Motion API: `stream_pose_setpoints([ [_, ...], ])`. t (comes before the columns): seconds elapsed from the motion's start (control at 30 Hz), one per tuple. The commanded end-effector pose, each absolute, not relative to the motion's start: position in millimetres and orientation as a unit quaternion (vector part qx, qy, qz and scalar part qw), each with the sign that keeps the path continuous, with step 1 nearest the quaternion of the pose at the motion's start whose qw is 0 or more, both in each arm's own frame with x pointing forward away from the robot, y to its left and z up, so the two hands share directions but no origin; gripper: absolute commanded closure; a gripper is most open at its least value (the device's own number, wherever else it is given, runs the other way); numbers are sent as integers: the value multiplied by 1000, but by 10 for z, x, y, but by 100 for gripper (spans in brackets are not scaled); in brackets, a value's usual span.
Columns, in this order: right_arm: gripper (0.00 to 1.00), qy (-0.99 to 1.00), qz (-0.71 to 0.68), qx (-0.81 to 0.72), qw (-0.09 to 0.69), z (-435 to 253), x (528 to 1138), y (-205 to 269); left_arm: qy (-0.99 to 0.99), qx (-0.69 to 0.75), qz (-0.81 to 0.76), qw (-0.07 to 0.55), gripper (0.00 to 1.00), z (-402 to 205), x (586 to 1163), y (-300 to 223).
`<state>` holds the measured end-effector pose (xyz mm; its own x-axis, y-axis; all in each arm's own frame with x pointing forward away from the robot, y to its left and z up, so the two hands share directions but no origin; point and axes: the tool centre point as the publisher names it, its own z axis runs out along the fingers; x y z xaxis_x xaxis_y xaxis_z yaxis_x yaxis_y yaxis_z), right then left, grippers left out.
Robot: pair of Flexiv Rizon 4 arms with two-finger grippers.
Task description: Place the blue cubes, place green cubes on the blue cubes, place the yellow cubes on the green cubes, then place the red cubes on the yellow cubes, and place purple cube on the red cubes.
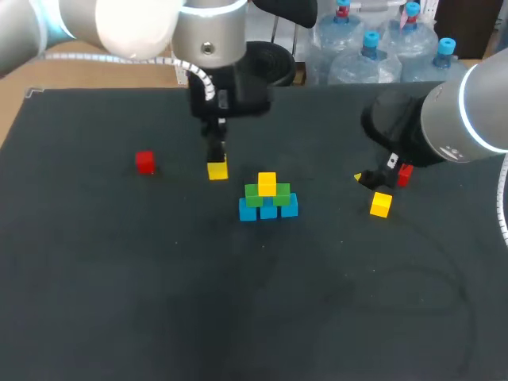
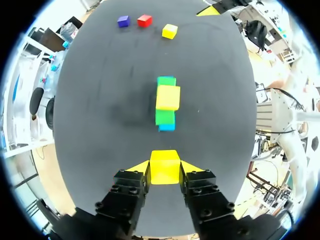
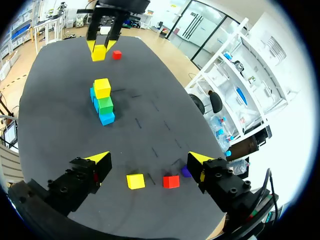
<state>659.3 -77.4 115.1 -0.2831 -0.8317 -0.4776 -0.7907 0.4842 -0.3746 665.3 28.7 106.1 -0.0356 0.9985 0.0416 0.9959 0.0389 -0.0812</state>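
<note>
At the table's middle stands a small pyramid: three blue cubes [image 1: 268, 210], two green cubes [image 1: 254, 194] on them and one yellow cube [image 1: 267, 183] on top. My left gripper [image 1: 217, 164] hangs just behind and left of it, shut on a second yellow cube [image 2: 164, 166] held well above the table. My right gripper [image 3: 149, 162] stands open to the right, over a loose yellow cube [image 3: 135, 181], a red cube [image 3: 171, 181] and a purple cube [image 3: 186, 171]. Another red cube [image 1: 144, 162] lies at the left.
The dark table [image 1: 159, 302] carries only the cubes. The stack [image 2: 166, 102] lies straight ahead of my left gripper's fingers. Wide bare surface stretches in front of the stack towards the near edge.
</note>
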Motion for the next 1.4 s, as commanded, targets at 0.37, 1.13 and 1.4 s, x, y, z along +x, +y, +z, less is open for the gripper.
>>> stream_pose_setpoints([
  [0.37,0,799,-34,-505,324,1127,6579,-775,-720,-692,16,47,100,1036,6581,28],
  [1.13,0,799,-34,-505,324,1127,6579,-775,-709,-702,25,59,100,751,6653,-60],
  [1.4,0,799,-34,-505,324,1127,6579,-775,-706,-705,25,61,100,710,6660,-81],
])
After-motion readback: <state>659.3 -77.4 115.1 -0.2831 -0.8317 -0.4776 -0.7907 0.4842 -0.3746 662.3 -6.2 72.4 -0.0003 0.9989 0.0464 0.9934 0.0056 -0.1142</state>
